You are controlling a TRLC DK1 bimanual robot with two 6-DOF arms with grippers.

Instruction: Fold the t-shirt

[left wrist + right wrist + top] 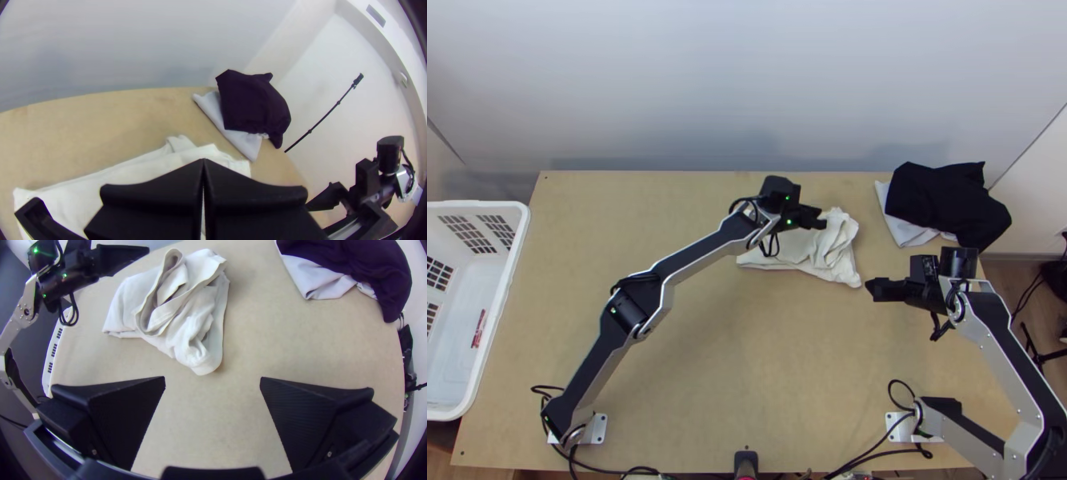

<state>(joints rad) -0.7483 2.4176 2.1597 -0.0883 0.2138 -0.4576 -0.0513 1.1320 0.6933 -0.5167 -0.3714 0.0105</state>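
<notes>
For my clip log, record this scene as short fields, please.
White cloth: bunched on the table
Left gripper: fingers together, over the white cloth
Right gripper: fingers apart, right of the white cloth
Far right corner: dark cloth on a pale cloth
Left side: white basket
Folding: no neat fold yet

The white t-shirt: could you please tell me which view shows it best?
The right wrist view: the white t-shirt lies bunched there, unobstructed. The left gripper partly covers it in the top view; its fingers hide part in the left wrist view.
</notes>
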